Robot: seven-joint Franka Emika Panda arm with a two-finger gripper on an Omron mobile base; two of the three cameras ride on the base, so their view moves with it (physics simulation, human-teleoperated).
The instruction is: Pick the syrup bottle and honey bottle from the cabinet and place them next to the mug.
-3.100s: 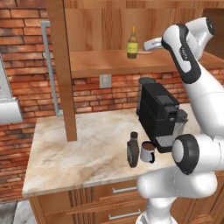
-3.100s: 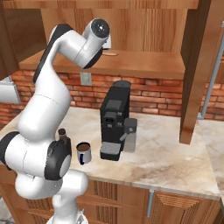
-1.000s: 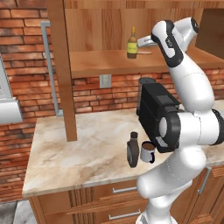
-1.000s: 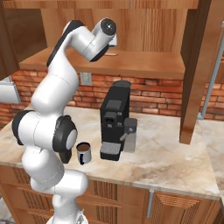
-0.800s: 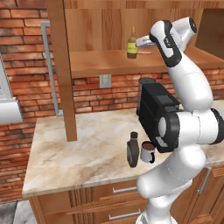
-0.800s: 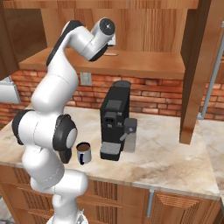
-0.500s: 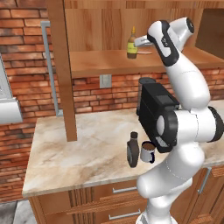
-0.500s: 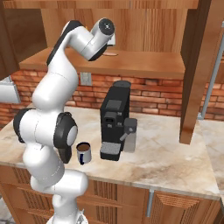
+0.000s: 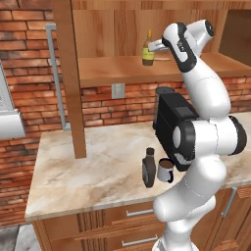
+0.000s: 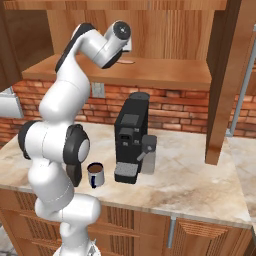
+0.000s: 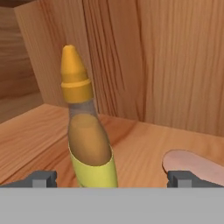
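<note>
Hand view puts the honey bottle (image 11: 87, 135) upright on the cabinet (image 11: 175, 65) shelf, dead ahead and slightly left of centre between the two finger tips (image 11: 41, 178), which stand wide apart with nothing held. Pointed yellow nozzle up, plank back wall close behind the bottle. A pale flat patch lies on the shelf board right of the bottle, can't tell what it is.

Left base view: the honey bottle (image 9: 148, 49) is near the middle of the shelf, the gripper (image 9: 156, 45) reaching in from the bottle's right side, just beside it, not clamped. The syrup bottle (image 9: 149, 167) already stands on the counter (image 9: 88, 171) below the honey bottle's shelf, touching or nearly touching the mug (image 9: 165, 170). The black coffee machine (image 9: 171, 120) sits behind the mug, under the shelf.

Judgement: syrup half done, honey grasp is next. Risks:
- bottle sits off-centre toward the left finger, so closing could shove or tip it before both pads meet; it's narrow and top-heavy looking
- pushing further in could knock it against the back planks
- grabbing high on the tapered neck could let it slip out
- on the way down, the coffee machine and the syrup bottle crowd the spot beside the mug; a careless drop-off could topple the syrup bottle.
</note>
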